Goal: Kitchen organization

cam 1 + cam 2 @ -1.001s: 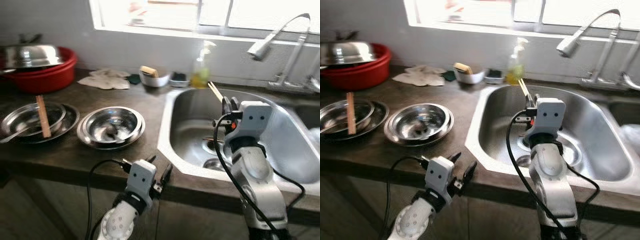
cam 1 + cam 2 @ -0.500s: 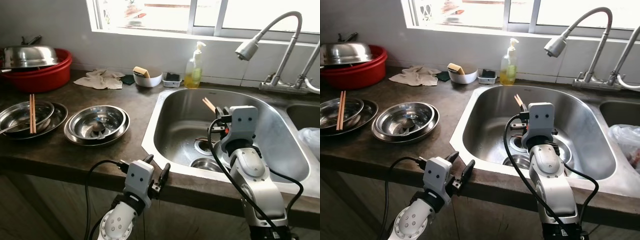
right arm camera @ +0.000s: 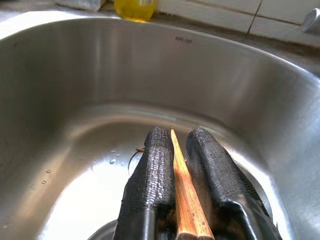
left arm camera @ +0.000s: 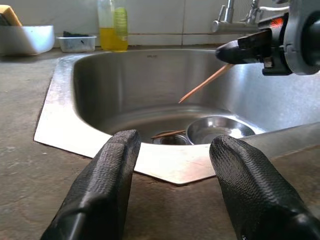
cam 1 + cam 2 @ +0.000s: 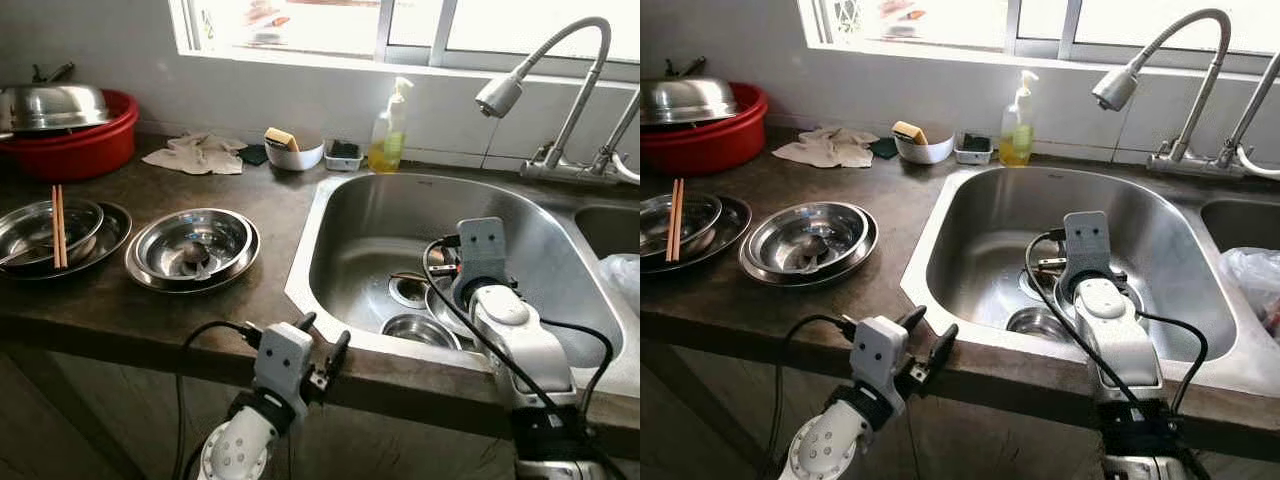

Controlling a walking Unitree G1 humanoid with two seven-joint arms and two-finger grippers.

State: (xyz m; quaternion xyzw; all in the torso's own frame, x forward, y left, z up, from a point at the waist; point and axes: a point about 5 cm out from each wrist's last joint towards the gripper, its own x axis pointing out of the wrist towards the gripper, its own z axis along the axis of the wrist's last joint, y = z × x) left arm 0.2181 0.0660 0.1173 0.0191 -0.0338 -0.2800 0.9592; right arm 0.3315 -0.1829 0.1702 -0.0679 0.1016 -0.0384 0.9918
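My right gripper (image 3: pixel 179 134) is low inside the steel sink (image 5: pixel 340 215), shut on a pair of wooden chopsticks (image 3: pixel 184 185) that point down toward the basin floor. The left wrist view shows the same chopsticks (image 4: pixel 205 84) slanting out of the right gripper's fingertips (image 4: pixel 222 52). A small steel bowl (image 5: pixel 412 330) and a loose brown stick (image 4: pixel 167 134) lie near the drain. My left gripper (image 5: pixel 322 335) hovers open at the counter's front edge, holding nothing. Another chopstick pair (image 5: pixel 57 225) rests across a steel bowl at the far left.
Stacked steel bowls (image 5: pixel 192 245) sit on the dark counter left of the sink. At the back stand a red basin with a lid (image 5: pixel 75 145), a cloth (image 5: pixel 205 155), a white dish with a sponge (image 5: pixel 293 153) and a soap bottle (image 5: pixel 388 140). A faucet (image 5: pixel 500 95) arches over the sink.
My right gripper has lowered into the sink, and the chopsticks that stuck up above the wrist now point down into the basin. The left gripper has stayed open at the counter edge.
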